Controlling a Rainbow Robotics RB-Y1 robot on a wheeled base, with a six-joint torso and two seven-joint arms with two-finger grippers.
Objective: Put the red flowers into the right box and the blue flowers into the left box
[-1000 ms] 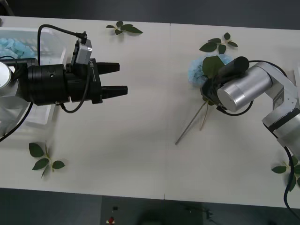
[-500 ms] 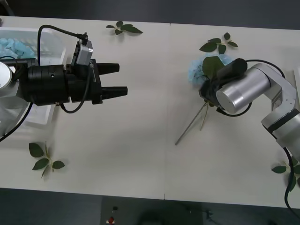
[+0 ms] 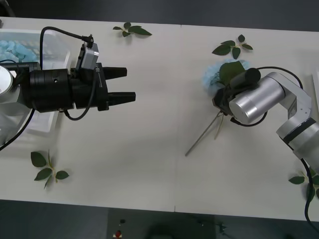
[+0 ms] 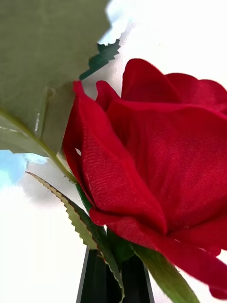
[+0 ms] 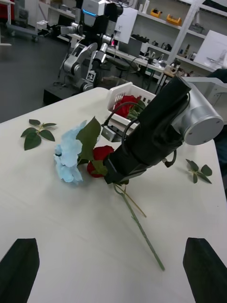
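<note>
The right gripper [image 5: 109,174] clamped a red rose [image 5: 97,157] touching the blue flower [image 5: 71,154] — lifting risked dragging both; the left gripper [image 3: 130,84] waited, fingers apart.

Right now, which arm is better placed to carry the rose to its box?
Right. The right gripper is already at the rose beside the blue flower, with the white box behind it. The left gripper hovers open, far off.

A white worktop [image 3: 149,149] stands on a dark floor [image 5: 28,71]; behind it, shelving [image 5: 161,19] and another robot [image 5: 92,42].
</note>
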